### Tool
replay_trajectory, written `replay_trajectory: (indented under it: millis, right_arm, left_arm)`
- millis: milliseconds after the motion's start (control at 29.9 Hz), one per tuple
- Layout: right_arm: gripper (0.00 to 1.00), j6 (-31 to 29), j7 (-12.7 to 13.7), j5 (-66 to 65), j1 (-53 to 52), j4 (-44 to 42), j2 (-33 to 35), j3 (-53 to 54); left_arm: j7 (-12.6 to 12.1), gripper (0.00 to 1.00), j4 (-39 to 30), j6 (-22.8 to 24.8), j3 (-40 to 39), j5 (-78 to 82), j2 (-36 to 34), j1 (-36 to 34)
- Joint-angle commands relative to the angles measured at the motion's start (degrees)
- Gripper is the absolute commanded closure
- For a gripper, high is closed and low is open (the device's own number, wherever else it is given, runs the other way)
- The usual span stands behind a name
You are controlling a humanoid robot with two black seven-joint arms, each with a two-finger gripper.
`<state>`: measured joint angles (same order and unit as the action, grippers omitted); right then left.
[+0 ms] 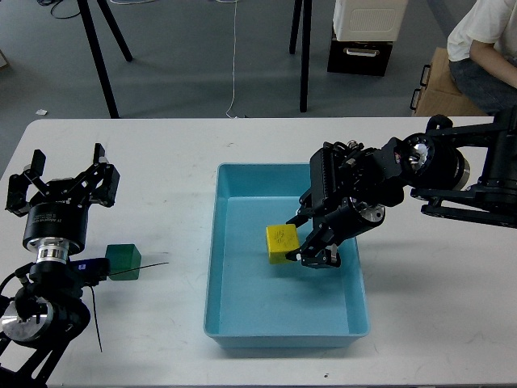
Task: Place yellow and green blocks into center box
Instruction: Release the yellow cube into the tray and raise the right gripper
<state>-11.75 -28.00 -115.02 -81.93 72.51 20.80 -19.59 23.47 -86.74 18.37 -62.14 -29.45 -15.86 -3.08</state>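
Observation:
The yellow block (pixel 281 242) is down inside the blue center box (pixel 279 168), at about the box's middle and well above its floor. My right gripper (pixel 297 241) reaches in from the right and is shut on the yellow block, with one finger on each side of it. The green block (pixel 123 261) sits on the white table to the left of the box. My left gripper (pixel 60 183) is open and empty, with its fingers spread, just behind and to the left of the green block.
A thin black cable (pixel 137 267) lies by the green block. A person (pixel 485 40) sits beyond the table's far right corner. Stand legs (pixel 101 65) and a storage unit (pixel 363 36) are on the floor behind the table.

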Motion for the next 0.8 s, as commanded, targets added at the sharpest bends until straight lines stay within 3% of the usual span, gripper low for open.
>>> replay_trajectory:
  millis: [0,335,569,770]
  right_arm:
    - [0.49,0.0,0.0,0.1,0.3,-1.4,-0.7,-0.3]
    - [0.07,0.1,0.0,1.0,1.2,-2.7,-0.5,0.0]
    - [0.03,0.8,0.0,4.9,1.8,-5.6,0.9,5.2]
    - [0.03,1.0,0.0,12.5,5.4,-6.8,4.0,19.3]
  left_arm:
    - [0.0,0.0,0.0,0.0,0.0,0.0,-0.1,0.0]
    - [0.0,0.0,0.0,-0.3,0.1,0.1,-0.2,-1.3]
    - [-0.2,0.0,0.1,-0.2,0.4,0.7,-5.0,-3.1]
    - [-0.2,0.0,0.1,-0.3,0.5,8.3,-13.0,-6.6]
